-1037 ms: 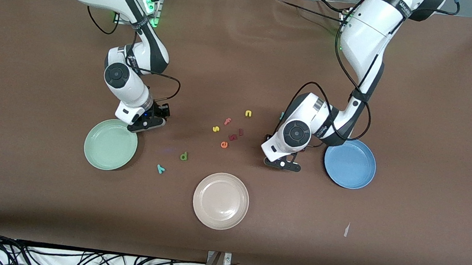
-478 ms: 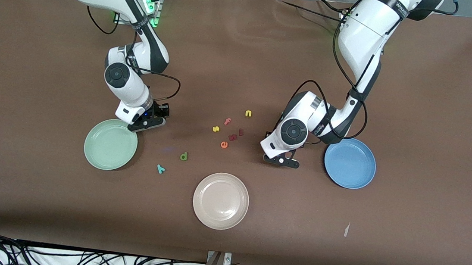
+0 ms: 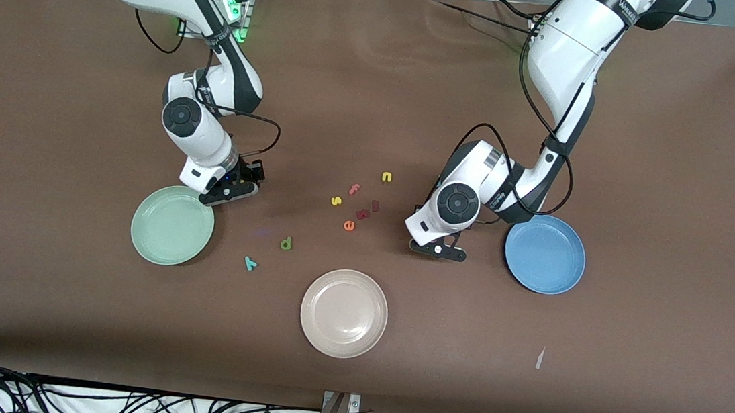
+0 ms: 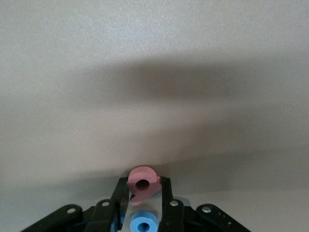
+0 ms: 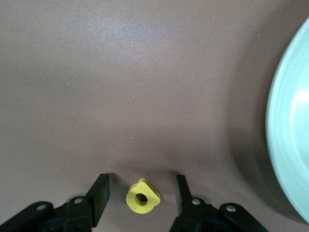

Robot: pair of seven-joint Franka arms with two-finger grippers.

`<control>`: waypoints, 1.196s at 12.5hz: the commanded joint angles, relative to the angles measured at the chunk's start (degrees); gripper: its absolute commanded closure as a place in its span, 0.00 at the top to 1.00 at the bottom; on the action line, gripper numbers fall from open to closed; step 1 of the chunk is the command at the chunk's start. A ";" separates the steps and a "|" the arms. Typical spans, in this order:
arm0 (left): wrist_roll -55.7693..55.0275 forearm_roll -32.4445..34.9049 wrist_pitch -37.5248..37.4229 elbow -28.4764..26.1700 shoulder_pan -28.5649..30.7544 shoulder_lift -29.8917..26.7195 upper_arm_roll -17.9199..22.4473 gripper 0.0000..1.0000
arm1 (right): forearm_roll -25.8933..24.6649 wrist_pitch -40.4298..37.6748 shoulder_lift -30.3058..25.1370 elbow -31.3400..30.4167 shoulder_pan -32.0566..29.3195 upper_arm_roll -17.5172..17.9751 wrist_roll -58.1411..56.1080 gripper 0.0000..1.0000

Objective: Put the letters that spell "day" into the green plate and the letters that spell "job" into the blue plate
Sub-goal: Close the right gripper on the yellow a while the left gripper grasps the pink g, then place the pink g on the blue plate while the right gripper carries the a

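My left end effector [image 4: 141, 195] is clamped on the red-pink b [image 4: 142, 183] at frame bottom — light, squashy foam, so I grip its flat sides gently. My right end effector [image 5: 141, 193] stands apart around the yellow a [image 5: 142, 196] — also featherlight.

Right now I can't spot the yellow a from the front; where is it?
The yellow a lies on the table between the open fingers of the right gripper, beside the green plate, shown in the right wrist view.
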 commanded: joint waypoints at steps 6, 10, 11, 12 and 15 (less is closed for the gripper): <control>18.37 -0.31 -11.61 -1.69 11.19 -10.53 0.90 0.00 | -0.16 1.02 -1.53 -3.40 0.13 -0.19 -1.86 0.46; 24.88 3.03 -13.57 -3.26 17.44 -10.89 0.82 0.00 | -0.16 1.46 -1.62 -4.28 0.05 -0.19 -2.56 0.38; 25.07 3.11 -13.05 -4.32 17.97 -10.63 0.82 0.00 | -0.16 1.46 -1.62 -4.46 0.05 -0.19 -2.74 0.31; 25.07 3.55 -11.48 -5.81 17.98 -10.54 0.82 0.00 | -0.16 1.46 -1.62 -4.55 0.05 -0.28 -3.00 0.27; 25.16 4.08 -2.79 -13.36 18.59 -10.80 0.82 0.00 | -0.07 1.29 -1.71 -4.37 0.05 -0.28 -3.18 0.17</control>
